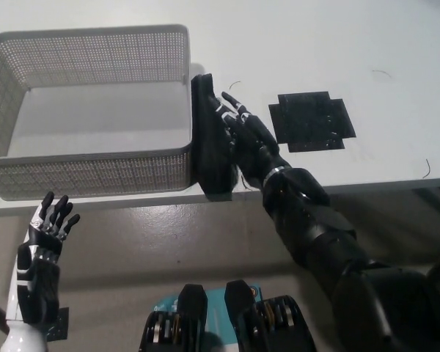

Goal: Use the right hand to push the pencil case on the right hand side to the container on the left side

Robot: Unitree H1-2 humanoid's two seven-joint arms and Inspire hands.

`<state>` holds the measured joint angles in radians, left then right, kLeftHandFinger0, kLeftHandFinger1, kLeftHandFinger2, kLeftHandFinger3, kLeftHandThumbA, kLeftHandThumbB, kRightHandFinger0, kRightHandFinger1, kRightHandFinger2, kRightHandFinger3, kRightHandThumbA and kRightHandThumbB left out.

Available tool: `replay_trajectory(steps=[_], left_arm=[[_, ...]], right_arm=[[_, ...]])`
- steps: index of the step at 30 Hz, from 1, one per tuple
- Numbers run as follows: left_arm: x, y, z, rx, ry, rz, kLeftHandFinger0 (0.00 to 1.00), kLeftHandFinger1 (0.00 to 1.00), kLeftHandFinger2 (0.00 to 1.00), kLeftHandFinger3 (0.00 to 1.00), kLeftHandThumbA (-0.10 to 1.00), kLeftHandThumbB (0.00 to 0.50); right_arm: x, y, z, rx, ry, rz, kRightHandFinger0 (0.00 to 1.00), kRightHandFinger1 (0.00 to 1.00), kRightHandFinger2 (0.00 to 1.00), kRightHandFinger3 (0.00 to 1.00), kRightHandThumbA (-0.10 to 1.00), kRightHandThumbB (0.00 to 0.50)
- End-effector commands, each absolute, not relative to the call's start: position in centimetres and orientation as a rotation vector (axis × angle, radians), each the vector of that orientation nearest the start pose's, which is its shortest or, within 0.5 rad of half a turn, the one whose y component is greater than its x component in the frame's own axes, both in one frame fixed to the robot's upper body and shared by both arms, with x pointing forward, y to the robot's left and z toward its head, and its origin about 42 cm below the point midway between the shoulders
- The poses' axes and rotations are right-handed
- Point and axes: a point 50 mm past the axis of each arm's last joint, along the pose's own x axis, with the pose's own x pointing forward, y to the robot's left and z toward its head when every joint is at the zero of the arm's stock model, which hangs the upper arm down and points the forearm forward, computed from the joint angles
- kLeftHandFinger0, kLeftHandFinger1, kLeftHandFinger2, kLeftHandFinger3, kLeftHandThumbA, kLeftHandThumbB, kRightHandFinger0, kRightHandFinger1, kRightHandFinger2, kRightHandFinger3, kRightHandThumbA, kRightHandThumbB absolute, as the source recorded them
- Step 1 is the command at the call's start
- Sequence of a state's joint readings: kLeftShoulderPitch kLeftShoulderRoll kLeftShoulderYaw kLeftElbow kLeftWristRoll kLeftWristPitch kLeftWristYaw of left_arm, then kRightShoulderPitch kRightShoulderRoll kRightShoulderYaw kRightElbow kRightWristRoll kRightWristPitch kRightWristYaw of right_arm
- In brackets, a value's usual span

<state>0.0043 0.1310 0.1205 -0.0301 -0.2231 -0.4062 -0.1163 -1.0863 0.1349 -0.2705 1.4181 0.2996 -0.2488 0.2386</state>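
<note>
Where white table (396,44) meets basket (88,44), pencil case (209,139) rests.

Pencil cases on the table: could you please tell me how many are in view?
1. The black pencil case lies against the right wall of the grey mesh basket, with the right hand pressed flat against its right side.

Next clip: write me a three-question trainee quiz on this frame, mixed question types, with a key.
1. True or false: the pencil case lies inside the basket.
2. Which hand touches the pencil case? A) white left hand B) black right hand
3. Fill in: the black square patch on the table lies to the ___ of the right hand in the picture.

Key: 1 false, it rests against the basket's outer right wall. 2 B, fingers spread flat on the case; the left hand waits below the table edge. 3 right.
</note>
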Motion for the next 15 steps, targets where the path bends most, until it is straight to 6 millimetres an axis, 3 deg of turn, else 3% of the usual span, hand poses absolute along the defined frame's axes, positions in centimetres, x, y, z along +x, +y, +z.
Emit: replay_trajectory(steps=[1,4,8,15], left_arm=[[27.7,28.6,15.7,-0.022,-0.55,-0.007,1.0,1.0,1.0,1.0,1.0,0.378],[27.6,28.9,15.9,0.0,-0.555,0.01,1.0,1.0,1.0,1.0,1.0,0.399],[27.7,29.0,16.0,-0.008,-0.563,0.008,1.0,1.0,1.0,1.0,1.0,0.397],[27.7,28.9,16.2,-0.004,-0.567,0.011,1.0,1.0,1.0,1.0,1.0,0.402]], right_arm=[[52.9,-1.7,21.3,0.452,0.109,0.417,1.0,1.0,1.0,1.0,1.0,0.397],[52.6,-0.9,21.3,0.428,0.112,0.446,1.0,1.0,1.0,1.0,1.0,0.384],[52.1,0.2,21.1,0.403,0.132,0.478,1.0,1.0,1.0,1.0,1.0,0.404],[51.7,1.4,21.3,0.404,0.132,0.512,1.0,1.0,1.0,1.0,1.0,0.388]])
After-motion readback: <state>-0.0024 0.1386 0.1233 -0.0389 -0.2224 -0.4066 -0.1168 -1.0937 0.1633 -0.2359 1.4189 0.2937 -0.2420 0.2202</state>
